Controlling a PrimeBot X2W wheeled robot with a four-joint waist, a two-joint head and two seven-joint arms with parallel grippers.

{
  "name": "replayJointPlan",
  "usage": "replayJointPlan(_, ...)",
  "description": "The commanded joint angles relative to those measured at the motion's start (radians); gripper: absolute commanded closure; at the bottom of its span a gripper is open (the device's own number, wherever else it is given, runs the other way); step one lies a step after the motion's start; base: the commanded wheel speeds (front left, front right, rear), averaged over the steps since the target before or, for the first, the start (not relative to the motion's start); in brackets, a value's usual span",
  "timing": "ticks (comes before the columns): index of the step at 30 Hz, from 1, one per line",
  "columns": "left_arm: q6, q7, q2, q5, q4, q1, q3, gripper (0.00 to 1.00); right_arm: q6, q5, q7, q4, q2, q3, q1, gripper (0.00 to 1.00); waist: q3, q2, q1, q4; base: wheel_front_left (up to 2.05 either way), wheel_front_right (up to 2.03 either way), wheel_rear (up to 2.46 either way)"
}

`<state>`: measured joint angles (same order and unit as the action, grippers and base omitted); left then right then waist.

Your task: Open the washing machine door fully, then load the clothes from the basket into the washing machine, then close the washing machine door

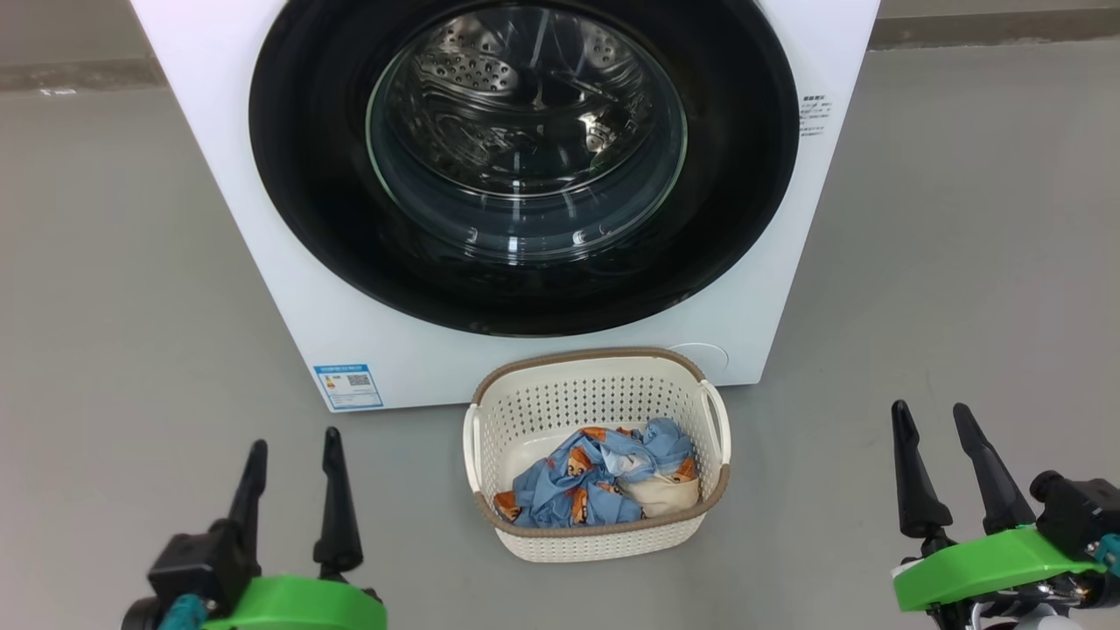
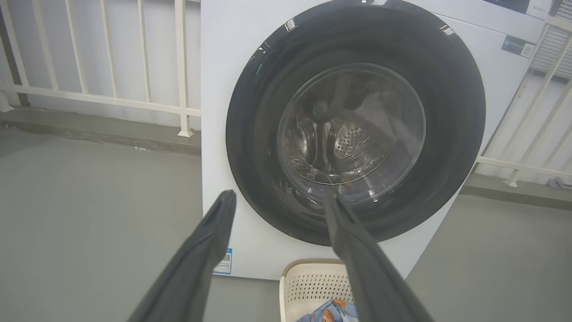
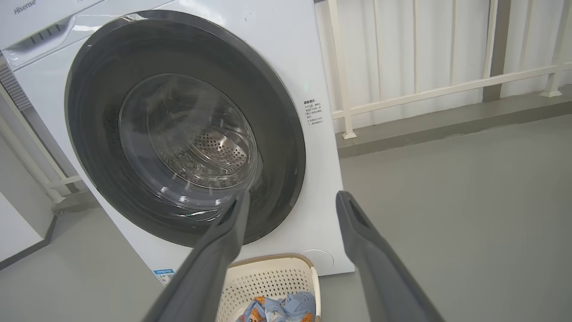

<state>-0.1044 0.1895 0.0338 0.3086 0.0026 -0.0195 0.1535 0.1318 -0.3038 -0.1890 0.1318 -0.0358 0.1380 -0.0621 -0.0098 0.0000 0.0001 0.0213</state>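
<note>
The white washing machine stands ahead with its round black-rimmed door flat against its front; the steel drum shows through the glass. On the floor before it sits the cream perforated basket holding the clothes, light blue printed fabric with a cream piece. My left gripper is open at the lower left, well short of the machine. My right gripper is open at the lower right, to the right of the basket. Both wrist views look at the door between spread fingers, with the basket below.
Grey floor spreads on both sides of the machine. A white railing on a low kerb runs behind it. A blue label sticker marks the machine's lower left front.
</note>
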Motion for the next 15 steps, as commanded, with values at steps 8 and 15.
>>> replayJointPlan(8,0.005,0.033,0.014,-0.087,0.048,-0.021,0.001,0.00,-0.001,0.129,-0.034,0.029,-0.013,-0.016,-0.043,0.00,-0.004,0.0000,-0.0001,0.002,0.00,0.00,0.00)
replayJointPlan(15,0.031,0.054,0.015,-0.095,0.128,-0.021,0.016,0.00,-0.001,0.214,-0.055,0.070,-0.014,-0.026,-0.046,0.00,-0.007,0.0000,-0.0001,0.003,0.00,0.00,0.00)
